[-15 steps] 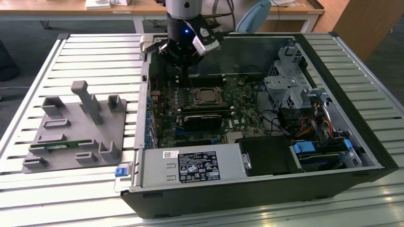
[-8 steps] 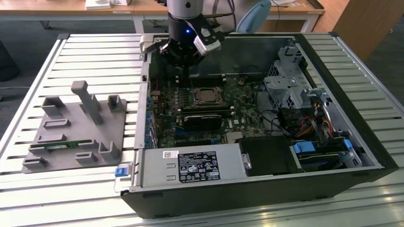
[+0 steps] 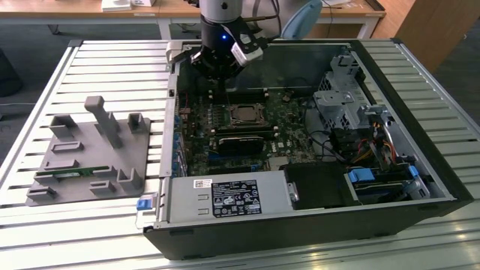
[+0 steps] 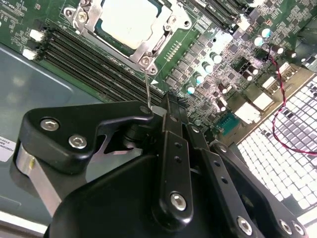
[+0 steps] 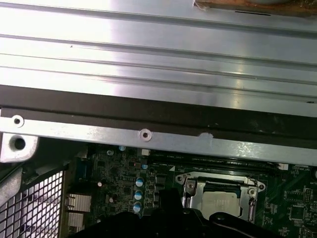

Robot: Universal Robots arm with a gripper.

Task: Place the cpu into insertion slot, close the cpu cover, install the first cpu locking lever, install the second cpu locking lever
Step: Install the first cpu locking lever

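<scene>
One thin steel wire lever (image 4: 146,87) rises from a corner of the socket (image 5: 218,187), and the black, screw-studded gripper (image 4: 152,110) is clenched on its upper end. In the socket lies the flat square chip (image 4: 126,20), its top pale and matte. The shiny stamped-metal cover (image 4: 148,47) frames it, folded down flat. Beside the socket, long black memory slots (image 4: 84,57) run across the green circuit board (image 4: 49,10). Round capacitors (image 4: 199,78) stand near the socket too, with a perforated grille (image 4: 292,134) farther off. The gripper's own links hide the board nearest it.
</scene>
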